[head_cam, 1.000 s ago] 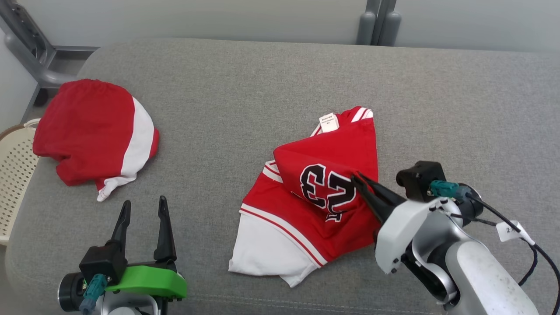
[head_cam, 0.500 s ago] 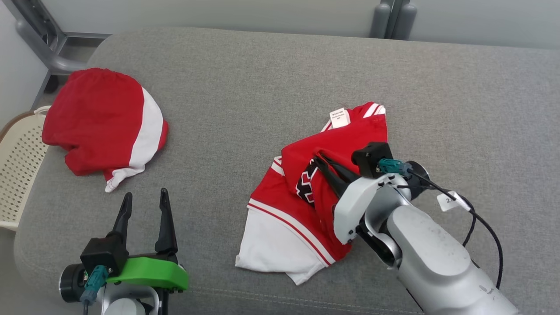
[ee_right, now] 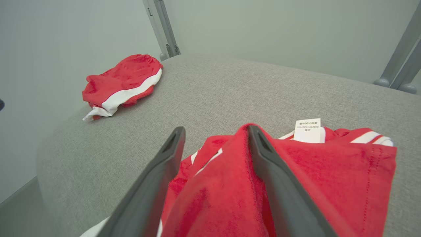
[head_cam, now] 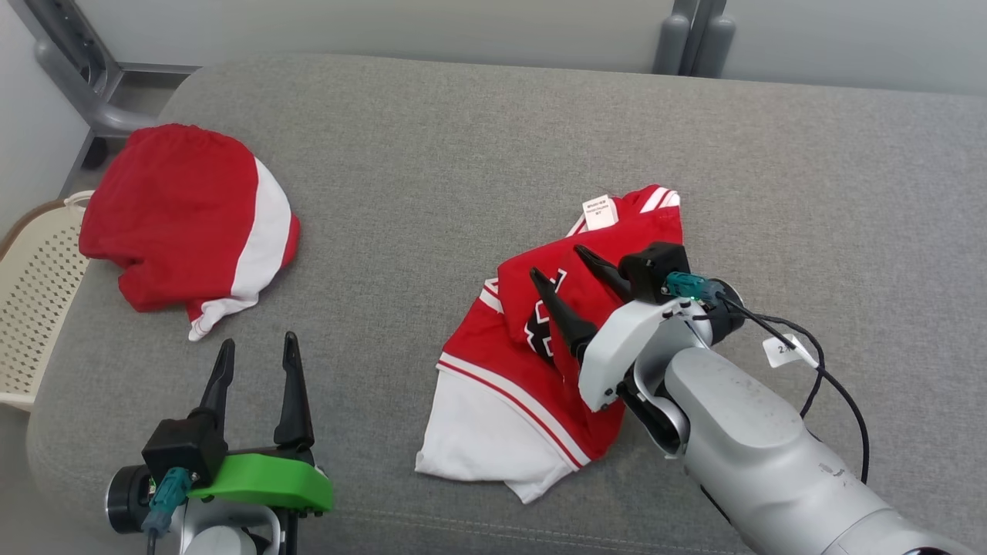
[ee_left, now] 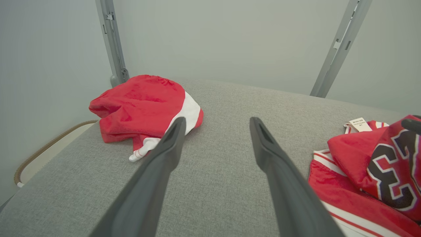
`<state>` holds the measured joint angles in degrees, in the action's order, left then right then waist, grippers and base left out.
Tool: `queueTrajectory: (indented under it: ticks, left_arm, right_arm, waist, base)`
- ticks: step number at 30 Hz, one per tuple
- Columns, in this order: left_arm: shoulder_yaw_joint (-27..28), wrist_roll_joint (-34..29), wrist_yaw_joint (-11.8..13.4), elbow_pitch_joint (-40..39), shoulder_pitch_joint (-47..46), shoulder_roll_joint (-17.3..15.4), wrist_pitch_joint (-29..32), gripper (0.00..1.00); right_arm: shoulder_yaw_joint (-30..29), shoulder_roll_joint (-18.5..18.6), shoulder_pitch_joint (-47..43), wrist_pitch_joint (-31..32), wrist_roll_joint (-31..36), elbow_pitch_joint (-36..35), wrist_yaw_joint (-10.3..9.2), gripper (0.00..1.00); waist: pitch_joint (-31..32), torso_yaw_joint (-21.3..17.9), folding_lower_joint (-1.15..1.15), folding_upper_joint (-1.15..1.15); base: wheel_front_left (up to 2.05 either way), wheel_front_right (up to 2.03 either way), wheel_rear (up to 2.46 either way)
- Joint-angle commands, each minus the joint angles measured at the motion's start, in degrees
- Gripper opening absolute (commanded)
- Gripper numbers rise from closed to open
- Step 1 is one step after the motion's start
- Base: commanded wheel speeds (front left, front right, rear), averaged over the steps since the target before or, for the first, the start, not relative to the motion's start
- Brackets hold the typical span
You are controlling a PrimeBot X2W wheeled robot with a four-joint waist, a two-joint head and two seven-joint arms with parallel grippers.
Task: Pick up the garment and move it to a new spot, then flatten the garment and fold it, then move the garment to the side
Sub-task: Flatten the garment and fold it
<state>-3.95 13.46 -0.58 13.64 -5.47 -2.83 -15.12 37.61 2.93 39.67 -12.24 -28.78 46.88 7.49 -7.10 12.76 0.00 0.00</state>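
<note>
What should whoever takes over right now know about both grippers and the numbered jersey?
Left gripper: open, empty, over the grey cushion, clear of both garments.
Right gripper: open, fingers astride a raised fold of the red jersey, not clamped.
Jersey: mid-cushion, rumpled, doubled over itself; a second red-and-white garment lies far left.
Done: no flat or tidy fold yet.
Left: flatten, fold, move aside.

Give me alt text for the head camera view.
The right gripper, jaws open, is over a crumpled red and white jersey on a grey cushion. The open left gripper sits lower left; another red garment lies far left.
</note>
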Motion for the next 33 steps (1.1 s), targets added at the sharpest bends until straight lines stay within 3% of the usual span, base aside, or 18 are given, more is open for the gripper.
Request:
queueTrajectory:
  ticks: [1, 9, 18, 33]
  left_arm:
    - [0.2, 0.1, 0.2, -0.1, 0.1, -0.1, 0.0, 1.0]
    - [0.5, -0.2, 0.1, -0.6, 1.2, -0.1, 0.0, 1.0]
    - [0.9, -0.6, -0.1, -1.0, 1.7, -0.1, 0.0, 1.0]
    - [-0.1, 0.1, 0.1, -1.2, 1.4, -0.1, 0.0, 1.0]
  right_arm:
    - [0.0, 0.1, 0.5, -0.9, -1.7, -0.6, 0.0, 1.0]
    - [-2.2, 4.5, -2.5, -2.5, -6.1, -6.2, 0.0, 1.0]
    - [-12.6, 11.5, -7.2, -1.8, -4.3, -9.2, 0.0, 1.0]
    - [-17.5, 10.8, -15.9, 12.5, -10.1, -16.5, 0.0, 1.0]
  waist:
    - [0.2, -0.4, 0.0, 0.0]
    - [0.7, -1.7, 0.0, 0.0]
    - [0.8, -2.7, 0.0, 0.0]
    - [-0.2, -2.5, 0.0, 0.0]
  base:
    - [0.0, 0.0, 0.0]
    - [0.0, 0.0, 0.0]
    - [0.0, 0.0, 0.0]
    - [0.0, 0.0, 0.0]
